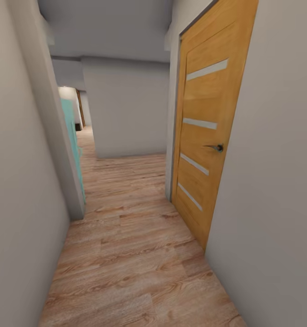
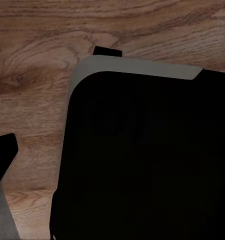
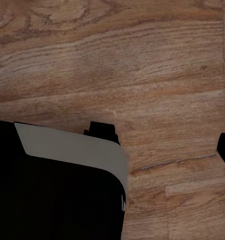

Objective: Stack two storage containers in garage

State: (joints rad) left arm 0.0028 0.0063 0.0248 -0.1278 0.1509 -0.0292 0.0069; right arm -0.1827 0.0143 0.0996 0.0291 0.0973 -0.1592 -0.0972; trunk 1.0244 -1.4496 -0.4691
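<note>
Corridor of wood-plank floor [image 1: 139, 254] beside an orange-wood door [image 1: 203, 136]; jaws' state indiscernible.

Narrow corridor ahead, plank floor [image 1: 135, 254] running forward between two walls. Left wall [image 1: 21, 181] close alongside, ending at a corner partway down; a panel [image 1: 73, 141] set just behind that corner. Right wall [image 1: 276, 181] close alongside, with a slatted door [image 1: 208, 136] set in it, shut, handle [image 1: 215, 147] on its near edge. Straight ahead, a blocking wall [image 1: 126, 109] beyond the door; passage continuing left of it into a further room. Wrist views: robot body [image 2: 142, 160] over plank floor.
</note>
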